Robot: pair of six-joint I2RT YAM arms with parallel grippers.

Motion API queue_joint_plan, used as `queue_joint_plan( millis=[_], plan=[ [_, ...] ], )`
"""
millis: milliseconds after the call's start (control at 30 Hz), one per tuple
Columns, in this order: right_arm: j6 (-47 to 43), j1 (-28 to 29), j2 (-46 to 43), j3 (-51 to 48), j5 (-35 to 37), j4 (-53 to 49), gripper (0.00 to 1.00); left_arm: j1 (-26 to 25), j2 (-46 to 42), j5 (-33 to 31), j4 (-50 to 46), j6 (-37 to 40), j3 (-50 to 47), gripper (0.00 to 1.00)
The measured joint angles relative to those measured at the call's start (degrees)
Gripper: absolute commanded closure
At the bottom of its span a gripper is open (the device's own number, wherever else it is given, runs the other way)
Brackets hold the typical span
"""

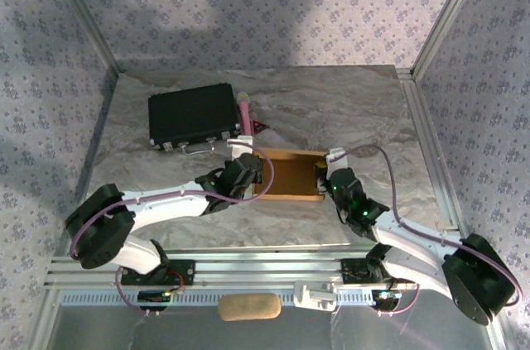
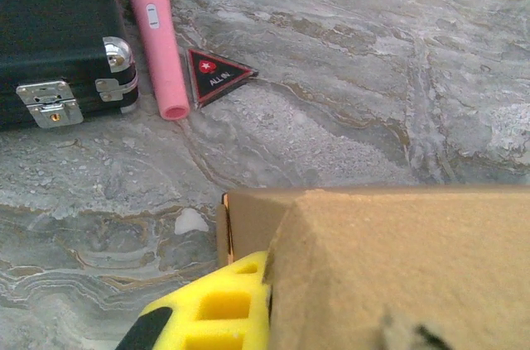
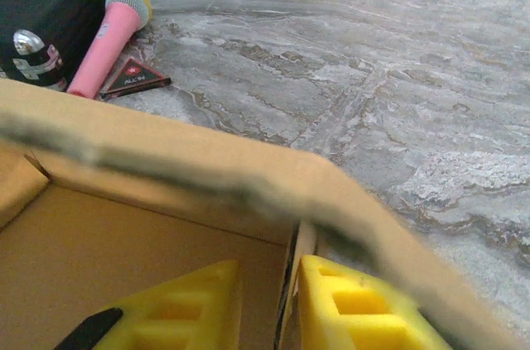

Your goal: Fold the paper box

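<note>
Far left we see the black case (image 1: 192, 116) flat on the marbled table (image 1: 364, 110), latches facing the arms. The pink microphone (image 1: 246, 112) lies just beside the case's right edge, and a small black-and-red triangular badge (image 1: 263, 126) lies just beside the microphone. Nearer the arms, mid-table, the paper box (image 1: 290, 175) sits as an open tan tray, apart from the case. The left gripper (image 1: 250, 170) is at the box's left end, clamped tight on that end wall. In its wrist view we get one yellow finger (image 2: 207, 313) against the cardboard. The right gripper (image 3: 271, 304) is at the right end, its yellow fingers (image 3: 356, 313) either side of the wall, slightly parted, not pinching
</note>
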Motion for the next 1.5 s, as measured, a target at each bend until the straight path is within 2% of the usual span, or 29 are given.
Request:
queue_joint_plan(
  millis=[200,367,767,1000,1500],
  plan=[
    [2.5,0.7,-6.4,0.9,-0.6,-7.0,0.43,-1.2,0.3,0.0,0.2,-0.2,0.0,1.0],
    [6.3,1.1,-9.4,3.0,-2.2,-12.9,0.33,-1.9,1.2,-0.6,0.7,-0.3,0.0,1.0],
    [14.4,3.2,-14.1,5.1,-4.8,-23.9,0.28,-5.2,2.7,-6.5,-1.9,-1.8,1.0,1.0],
    [18.7,6.8,-17.2,8.8,-5.5,-30.4,0.23,-6.0,3.9,-10.2,-3.3,-3.6,1.7,1.0],
    [25.3,14.3,-21.7,9.4,-5.9,-43.7,0.23,-7.1,6.0,-14.1,-5.2,-7.6,3.0,1.0]
  ],
)
